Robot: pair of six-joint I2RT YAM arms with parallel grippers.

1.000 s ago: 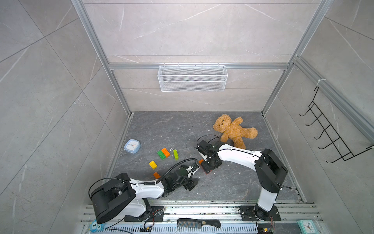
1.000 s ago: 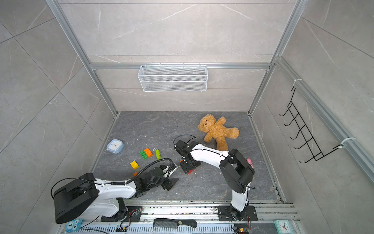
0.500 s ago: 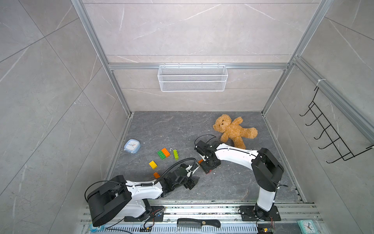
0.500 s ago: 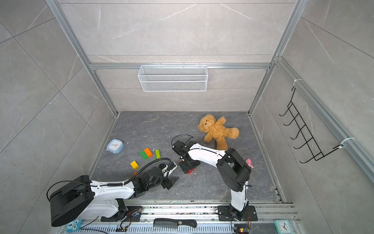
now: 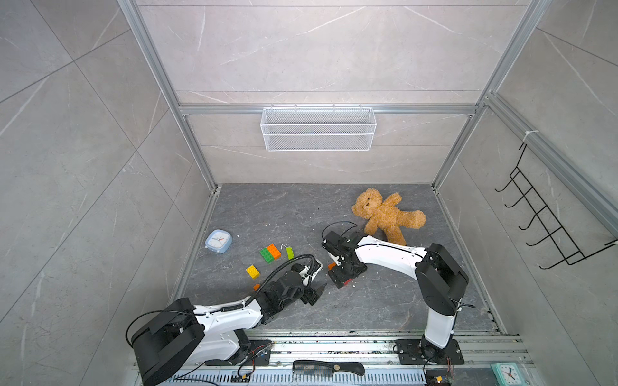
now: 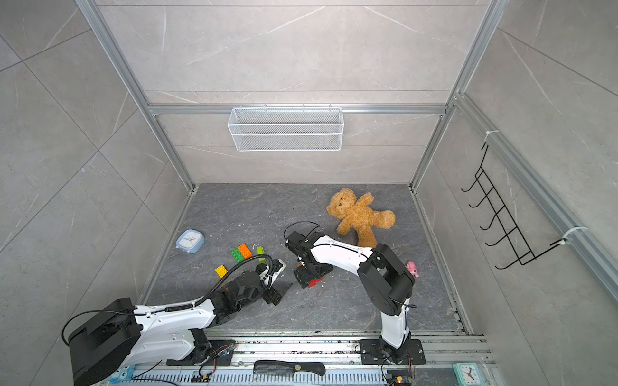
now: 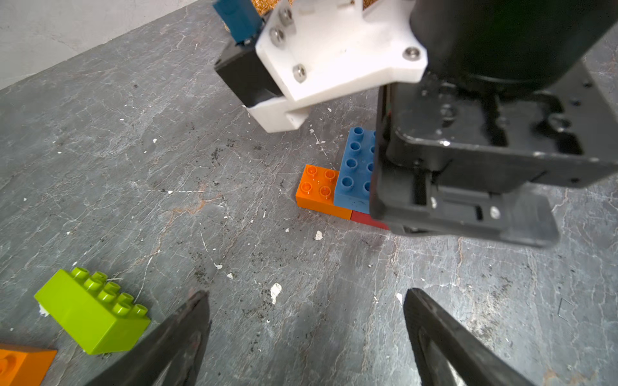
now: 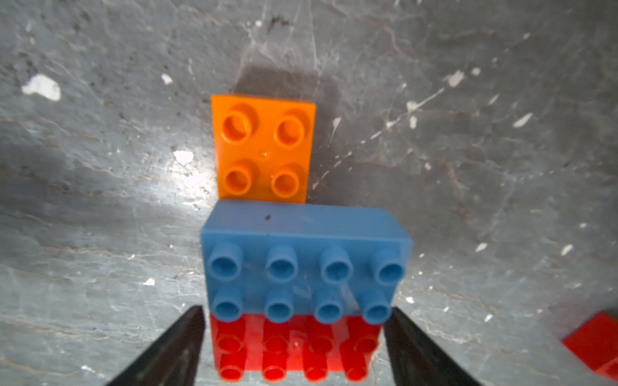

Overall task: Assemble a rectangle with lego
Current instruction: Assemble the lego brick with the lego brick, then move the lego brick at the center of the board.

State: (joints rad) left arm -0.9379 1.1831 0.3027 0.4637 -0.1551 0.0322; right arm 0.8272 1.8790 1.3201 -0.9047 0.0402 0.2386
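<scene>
The cluster I am building sits on the grey floor point(image 7: 234, 167) mid-way between my two arms: a blue brick point(image 8: 306, 267) with eight studs, a square orange brick point(image 8: 264, 147) touching one of its long sides, and a red brick point(image 8: 294, 347) along the other. Blue looks higher than its neighbours, but I cannot tell whether it is pressed onto them or only beside them.

My right gripper point(image 8: 294, 312) hangs straight over this cluster. Its fingers point(image 8: 174, 351) are apart, one past each short end of the red brick, so the long axes of red and blue run from finger to finger. I see a sliver of floor at each end, so I judge nothing is clamped.

My left gripper point(image 7: 306, 292) is low over the floor with its fingers spread wide on nothing, and the cluster lies ahead of them.

The outline is an L for now, so it needs more bricks. A lime brick point(image 7: 93, 310) lies off to one side of my left fingers, its long axis slanted across their gap, with another orange brick point(image 7: 20, 364) just past it. My left arm is clearly nearer those. In a top view, a green brick point(image 5: 266, 255) and a yellow brick point(image 5: 252, 271) lie further out on that side.
</scene>
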